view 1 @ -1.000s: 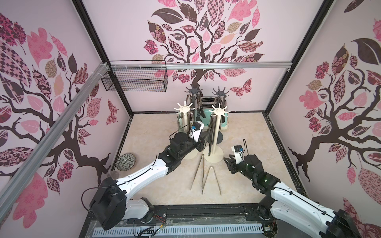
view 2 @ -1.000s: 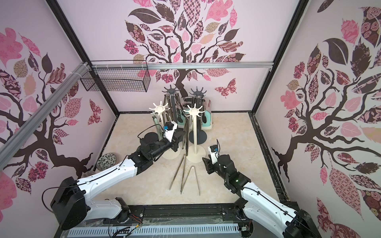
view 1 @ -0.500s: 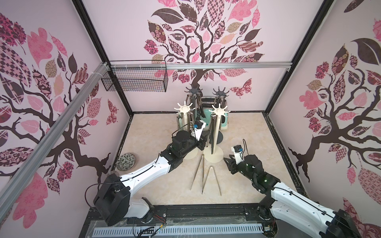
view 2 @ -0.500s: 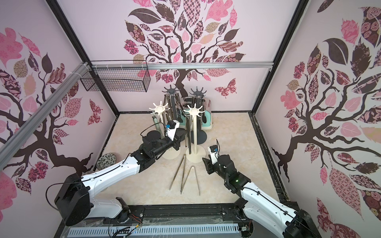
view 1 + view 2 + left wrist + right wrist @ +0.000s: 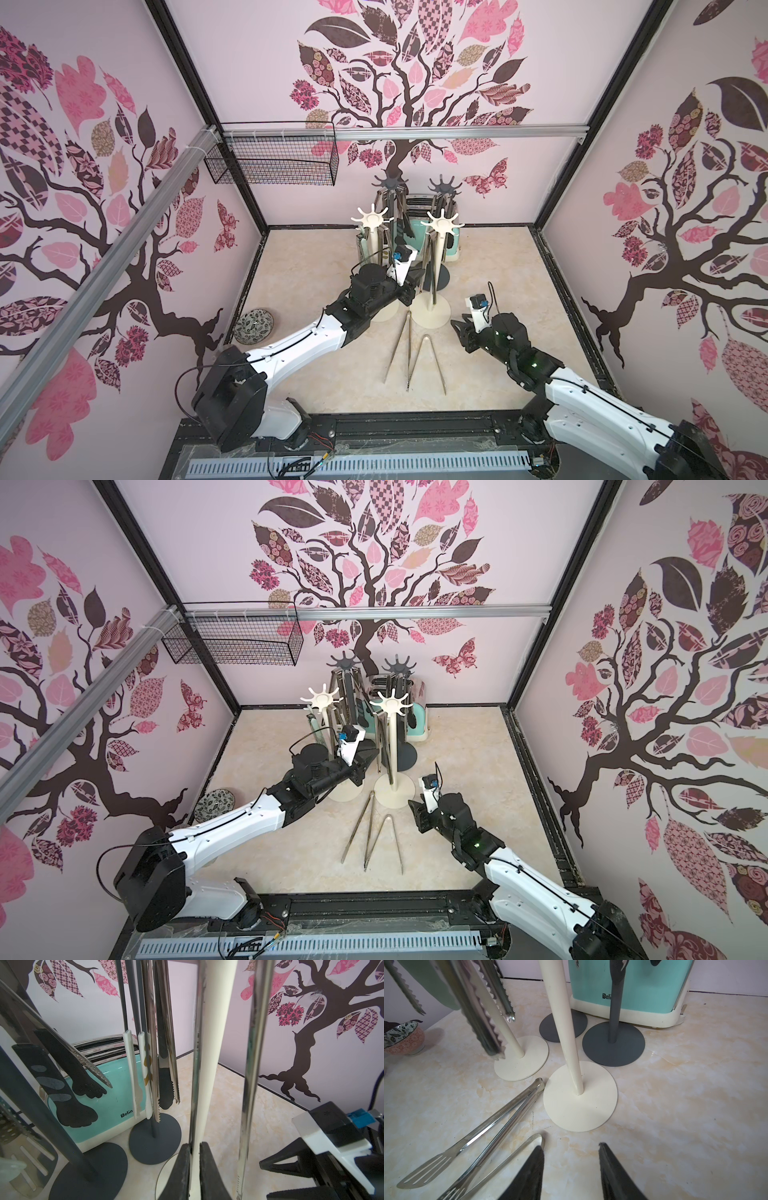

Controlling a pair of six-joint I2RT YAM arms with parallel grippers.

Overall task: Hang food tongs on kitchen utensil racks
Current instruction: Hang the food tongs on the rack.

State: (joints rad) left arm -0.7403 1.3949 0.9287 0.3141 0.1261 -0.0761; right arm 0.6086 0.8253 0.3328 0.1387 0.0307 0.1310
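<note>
In left wrist view alone, left pincer [image 5: 195, 1145] stands ajar around hanging tongs [image 5: 196, 1068]; right pincer [image 5: 570, 1145] gapes.

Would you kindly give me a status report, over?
Left gripper barely open around hung steel tongs. Right gripper open, empty. Two loose tongs on table. Cream rack base beside one.

I count four utensil racks [image 5: 430, 314], two tongs [image 5: 397, 348] loose on the worktop [image 5: 316, 266], one toaster [image 5: 419, 723], one bowl [image 5: 253, 327], one basket [image 5: 274, 162].

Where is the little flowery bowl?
In both top views the bowl sits on the table at its left edge by the wall, just beside the left arm.
</note>
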